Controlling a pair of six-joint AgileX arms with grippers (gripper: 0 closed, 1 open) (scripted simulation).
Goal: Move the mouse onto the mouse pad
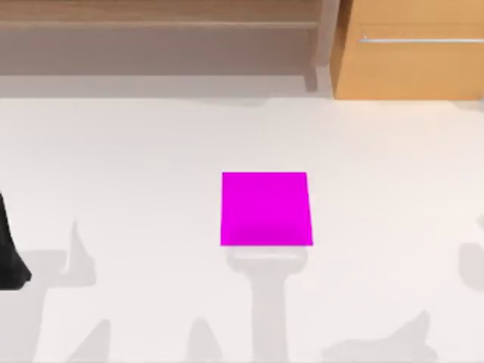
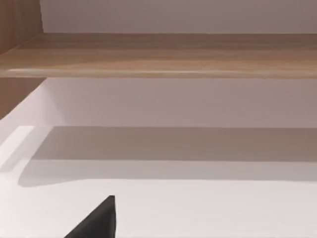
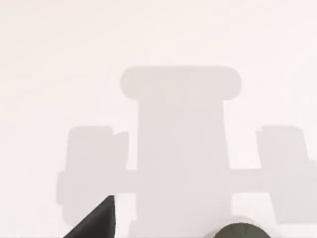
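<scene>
White table (image 1: pixel 136 159), matte and plain, takes up most of the top view; you get grey cast shadows of the rig along its lower half. Behind it, across the upper frame, a pale wood shelf (image 1: pixel 159 15) runs from the left, and a wooden cabinet (image 1: pixel 412 49) with a thin metal handle sits at upper right. The mouse pad (image 1: pixel 266 209) lies flat at frame centre, a plain magenta square, edges roughly parallel to the table edges, bare on top. A dark piece of the left arm (image 1: pixel 9 253) sits at the far left edge, parked; you cannot tell its gripper's state. Left wrist view gives you the same shelf (image 2: pixel 163 54) over white table, with one dark fingertip (image 2: pixel 96 220) at bottom. Right wrist view: one dark fingertip (image 3: pixel 96 220) at bottom left, and the mouse (image 3: pixel 242 231) just peeking over the bottom edge, right of centre, as a grey-olive rounded top. Its long axis and heading cannot be read. Whether the right gripper is gripping it, you cannot tell.
</scene>
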